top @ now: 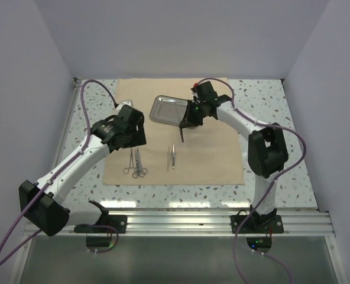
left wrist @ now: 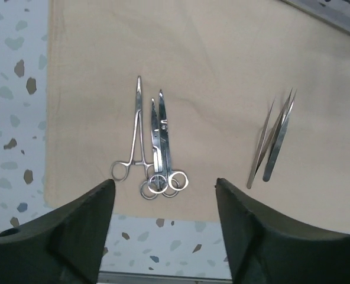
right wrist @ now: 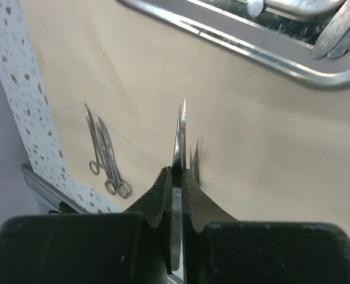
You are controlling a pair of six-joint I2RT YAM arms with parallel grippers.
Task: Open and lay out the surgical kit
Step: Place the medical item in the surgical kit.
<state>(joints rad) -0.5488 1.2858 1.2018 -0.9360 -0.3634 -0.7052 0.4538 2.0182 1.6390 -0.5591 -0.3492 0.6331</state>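
Observation:
The beige cloth wrap [top: 210,148] lies spread flat on the table. The steel tray [top: 168,110] sits on its far part, and the right wrist view shows its rim [right wrist: 252,50] with more instruments [right wrist: 336,28] inside. My right gripper [top: 185,123] is shut on a thin steel instrument [right wrist: 180,133] and holds it above the cloth, just in front of the tray. Scissor-like instruments [left wrist: 154,142] and tweezers [left wrist: 274,139] lie side by side near the cloth's front edge. My left gripper [left wrist: 165,189] is open and empty above them.
Speckled tabletop [top: 281,112] surrounds the cloth. White walls close in the back and both sides. A metal rail [top: 193,222] runs along the near edge, where the arm bases are. The scissor-like instruments also show in the right wrist view [right wrist: 106,157].

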